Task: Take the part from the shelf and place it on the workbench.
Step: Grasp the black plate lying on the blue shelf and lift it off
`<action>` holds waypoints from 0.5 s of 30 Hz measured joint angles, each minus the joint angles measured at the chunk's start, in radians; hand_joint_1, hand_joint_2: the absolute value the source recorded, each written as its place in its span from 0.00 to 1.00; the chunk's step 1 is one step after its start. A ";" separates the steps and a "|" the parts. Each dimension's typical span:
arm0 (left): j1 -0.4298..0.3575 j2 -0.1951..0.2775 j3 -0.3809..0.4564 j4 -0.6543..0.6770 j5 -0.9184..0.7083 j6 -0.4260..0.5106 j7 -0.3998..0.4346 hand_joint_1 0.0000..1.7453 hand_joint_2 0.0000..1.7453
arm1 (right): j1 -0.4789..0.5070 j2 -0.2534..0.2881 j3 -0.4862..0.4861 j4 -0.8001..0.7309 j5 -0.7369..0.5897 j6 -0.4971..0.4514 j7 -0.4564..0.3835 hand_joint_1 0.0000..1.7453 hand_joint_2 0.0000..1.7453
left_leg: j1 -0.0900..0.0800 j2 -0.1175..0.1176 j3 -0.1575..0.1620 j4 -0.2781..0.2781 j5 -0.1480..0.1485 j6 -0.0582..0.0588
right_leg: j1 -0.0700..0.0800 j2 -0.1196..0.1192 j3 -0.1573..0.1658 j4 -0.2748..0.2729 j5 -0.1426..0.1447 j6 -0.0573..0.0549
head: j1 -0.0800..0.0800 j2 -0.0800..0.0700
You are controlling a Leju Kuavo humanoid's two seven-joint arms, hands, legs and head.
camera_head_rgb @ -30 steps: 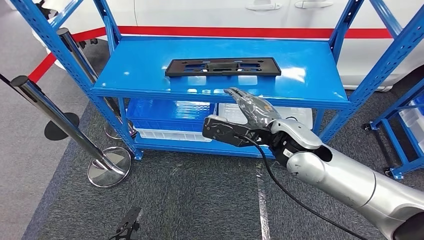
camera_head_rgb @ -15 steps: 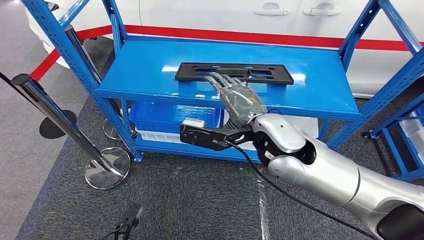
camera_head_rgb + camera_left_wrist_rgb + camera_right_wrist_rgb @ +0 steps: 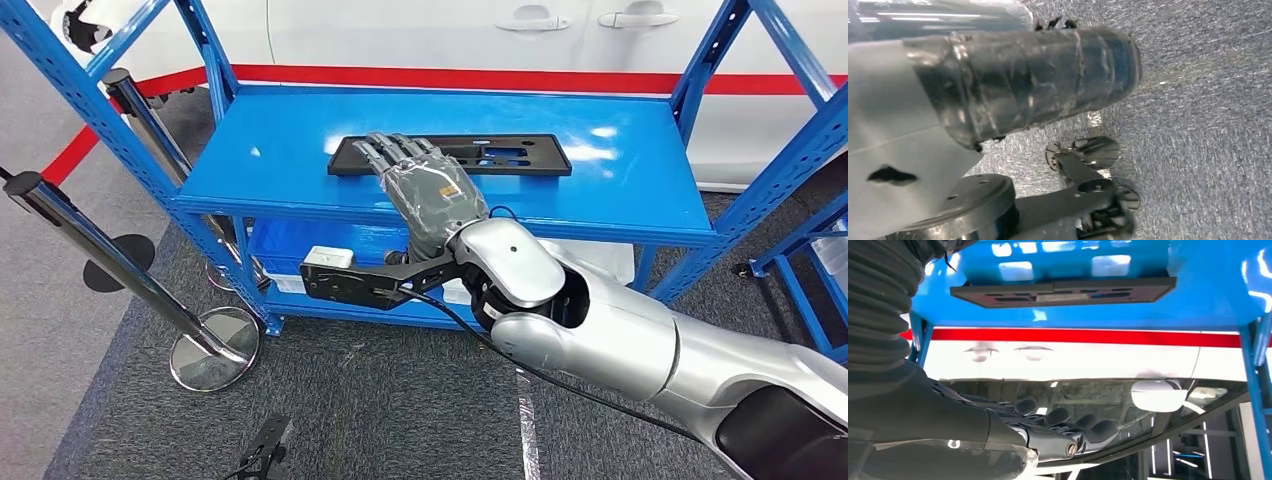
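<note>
The part is a flat black rectangular plate with cut-outs, lying on the top deck of the blue shelf. My right hand reaches over the shelf's front edge with its fingers stretched out flat above the plate's left end. In the right wrist view the plate lies on the blue deck, and the right hand is held well clear of it, holding nothing. The left wrist view shows my left hand as a grey wrapped cover above the carpet, with its fingers hidden.
Two chrome barrier posts with round bases stand left of the shelf. Blue and white bins fill the lower tier. A white car is right behind, with the posts' red belt stretched in front of it. Another blue rack stands at the right.
My right hand has risen from below the shelf's front edge and moved forward and left, so its fingers now lie over the plate's left end. The plate has not moved.
</note>
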 joint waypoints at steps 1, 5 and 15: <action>0.001 0.000 -0.002 0.000 0.000 0.000 -0.002 0.00 0.00 | -0.001 0.000 0.003 0.003 0.004 0.001 0.000 0.00 1.00 | 0.001 0.000 0.009 -0.038 0.039 0.000 | 0.000 0.001 0.008 0.000 -0.006 0.001 | 0.000 0.000; -0.001 -0.003 -0.005 0.000 -0.003 0.002 -0.013 0.00 0.00 | -0.012 -0.001 0.009 0.017 0.017 0.011 0.002 0.00 1.00 | -0.006 0.000 0.097 -0.254 0.142 0.017 | 0.003 0.005 0.027 -0.002 -0.023 0.015 | 0.002 0.000; 0.005 -0.011 -0.026 0.000 -0.009 0.004 -0.013 0.00 0.00 | 0.012 -0.041 0.011 0.096 0.002 0.071 0.009 0.00 1.00 | -0.002 0.003 0.150 -0.289 0.105 0.062 | 0.004 0.003 -0.153 0.284 -0.106 0.049 | 0.006 0.000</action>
